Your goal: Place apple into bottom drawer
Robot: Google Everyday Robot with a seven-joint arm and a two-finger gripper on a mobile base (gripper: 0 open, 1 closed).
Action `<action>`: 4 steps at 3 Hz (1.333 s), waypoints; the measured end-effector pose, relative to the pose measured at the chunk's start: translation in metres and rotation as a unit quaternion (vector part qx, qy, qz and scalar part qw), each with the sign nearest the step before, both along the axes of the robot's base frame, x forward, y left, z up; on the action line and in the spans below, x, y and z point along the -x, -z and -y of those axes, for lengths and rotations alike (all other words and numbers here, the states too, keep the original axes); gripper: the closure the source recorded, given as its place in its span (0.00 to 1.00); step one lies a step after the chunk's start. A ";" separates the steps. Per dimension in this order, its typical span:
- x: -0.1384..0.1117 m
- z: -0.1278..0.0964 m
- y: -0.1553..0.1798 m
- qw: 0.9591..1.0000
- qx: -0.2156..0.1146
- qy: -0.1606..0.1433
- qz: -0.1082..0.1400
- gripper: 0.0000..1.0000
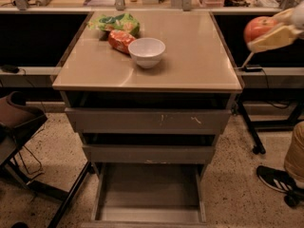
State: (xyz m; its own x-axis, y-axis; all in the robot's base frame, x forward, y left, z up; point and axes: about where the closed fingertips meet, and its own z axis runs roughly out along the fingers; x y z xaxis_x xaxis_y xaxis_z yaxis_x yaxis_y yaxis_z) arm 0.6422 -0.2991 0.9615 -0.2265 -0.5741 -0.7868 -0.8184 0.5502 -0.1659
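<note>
The red apple (258, 27) is held in my gripper (270, 30) at the far right, lifted off the table and out past its right edge. The pale fingers (275, 36) close around the apple from the right and below. The bottom drawer (149, 194) is pulled open at the foot of the cabinet, a shallow grey tray with a bare floor. It lies well below and to the left of the apple.
A white bowl (147, 52), a red-orange snack bag (119, 40) and a green bag (115, 22) sit on the tan tabletop (190, 61). Two upper drawers (149, 120) stand slightly open. A person's shoe (278, 178) is on the floor at right, a dark chair (19, 122) at left.
</note>
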 end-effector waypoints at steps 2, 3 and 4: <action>0.106 -0.008 -0.034 1.000 -0.008 0.011 0.000 1.00; 0.116 -0.005 -0.030 0.999 0.017 0.030 0.026 1.00; 0.140 -0.029 -0.029 0.995 0.027 0.038 0.084 1.00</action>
